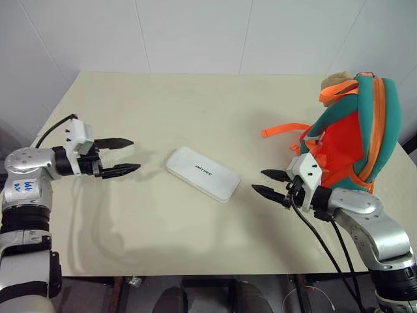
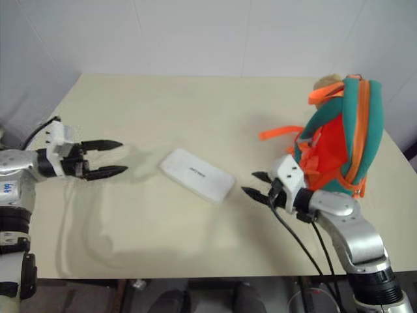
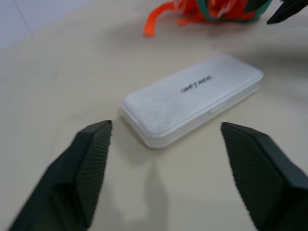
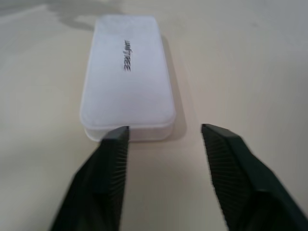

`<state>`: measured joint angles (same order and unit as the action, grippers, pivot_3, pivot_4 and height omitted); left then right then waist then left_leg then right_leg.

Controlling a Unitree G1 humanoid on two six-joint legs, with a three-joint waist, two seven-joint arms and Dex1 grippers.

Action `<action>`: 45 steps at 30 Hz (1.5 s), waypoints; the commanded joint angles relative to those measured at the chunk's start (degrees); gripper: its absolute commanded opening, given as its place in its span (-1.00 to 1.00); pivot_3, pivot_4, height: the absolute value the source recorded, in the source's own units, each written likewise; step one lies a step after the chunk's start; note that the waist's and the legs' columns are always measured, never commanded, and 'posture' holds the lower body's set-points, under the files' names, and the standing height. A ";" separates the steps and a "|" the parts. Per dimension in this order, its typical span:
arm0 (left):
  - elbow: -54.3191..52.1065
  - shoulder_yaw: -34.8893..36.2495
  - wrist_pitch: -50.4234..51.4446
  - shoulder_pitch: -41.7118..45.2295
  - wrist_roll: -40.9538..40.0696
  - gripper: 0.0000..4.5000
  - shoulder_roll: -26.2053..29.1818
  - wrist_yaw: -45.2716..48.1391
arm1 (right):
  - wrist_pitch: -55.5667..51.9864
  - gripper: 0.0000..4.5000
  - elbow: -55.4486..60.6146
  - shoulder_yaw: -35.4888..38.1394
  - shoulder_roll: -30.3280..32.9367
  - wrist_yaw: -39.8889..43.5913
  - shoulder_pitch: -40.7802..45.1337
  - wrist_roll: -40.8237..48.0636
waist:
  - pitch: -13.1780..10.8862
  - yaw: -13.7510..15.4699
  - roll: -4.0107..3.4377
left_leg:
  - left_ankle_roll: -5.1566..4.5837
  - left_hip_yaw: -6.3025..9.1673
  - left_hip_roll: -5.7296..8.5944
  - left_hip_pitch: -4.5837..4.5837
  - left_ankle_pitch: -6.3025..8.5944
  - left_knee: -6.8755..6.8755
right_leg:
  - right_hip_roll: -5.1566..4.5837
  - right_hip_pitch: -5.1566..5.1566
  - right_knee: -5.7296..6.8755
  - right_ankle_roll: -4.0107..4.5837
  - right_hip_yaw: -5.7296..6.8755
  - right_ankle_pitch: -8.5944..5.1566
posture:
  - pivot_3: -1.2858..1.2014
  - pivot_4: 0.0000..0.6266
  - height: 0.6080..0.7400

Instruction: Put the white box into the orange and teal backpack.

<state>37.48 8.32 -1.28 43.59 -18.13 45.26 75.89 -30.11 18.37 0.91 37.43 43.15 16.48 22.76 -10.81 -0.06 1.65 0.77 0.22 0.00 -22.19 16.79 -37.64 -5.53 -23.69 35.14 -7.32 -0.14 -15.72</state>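
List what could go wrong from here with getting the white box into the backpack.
The white box lies flat and glossy on the table; pinched from both ends, it may slip or skid. The right end effector sits close to the backpack and could topple it. The loose orange strap may snag.

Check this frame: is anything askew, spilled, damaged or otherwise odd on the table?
Nothing stands out. The flat glossy white box lies intact at a slant on the beige table, between both open hands. The orange and teal backpack stands upright at the right edge, one orange strap trailing loose.

Beige table (image 1: 195, 104): white box (image 1: 202, 173), backpack (image 1: 352, 130).
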 commanded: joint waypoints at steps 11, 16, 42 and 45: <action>13.59 -2.93 -7.08 10.26 6.09 -1.00 -4.39 -3.18 | 1.88 -0.95 0.05 -1.97 -1.75 -2.87 1.44 -4.77 | 0.00 0.00 0.00 | -0.01 -0.02 0.02 -0.01 0.00 -0.03 | 0.01 0.00 -0.01 -0.02 0.00 0.01 | 0.03 -0.52 1.00; 21.58 -4.74 -8.89 14.08 9.96 -1.00 -6.46 -6.99 | 1.82 -0.95 -1.95 -3.26 -2.77 -6.05 2.30 -8.46 | 0.00 0.01 0.01 | -0.02 -0.02 0.05 -0.02 0.00 -0.08 | 0.00 0.01 0.01 -0.04 0.00 0.02 | 0.03 -0.52 1.00; 34.16 -6.40 -9.28 17.73 17.01 -1.00 -15.40 -14.62 | 1.86 -0.95 -7.47 -13.46 -11.14 -8.31 4.76 -17.55 | 0.03 -0.02 0.04 | -0.03 -0.03 0.06 -0.05 0.01 -0.14 | 0.00 0.01 0.00 -0.09 -0.01 0.05 | 0.03 -0.52 1.00; 34.43 -6.79 -8.45 17.73 17.62 -1.00 -15.25 -14.25 | 2.47 -0.95 -8.27 -13.45 -11.85 -7.94 5.29 -18.10 | 0.03 -0.15 0.04 | -0.03 -0.02 0.06 -0.02 0.01 -0.19 | 0.01 0.01 0.10 -0.09 -0.01 0.05 | 0.03 -0.52 1.00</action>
<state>71.10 2.13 -10.26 60.27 -1.67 30.29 60.98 -29.28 9.65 -12.11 26.37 35.18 20.45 4.59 -10.78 -0.21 1.70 0.74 0.19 0.06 -22.19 16.80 -37.84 -5.52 -23.68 35.28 -7.42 -0.15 -15.68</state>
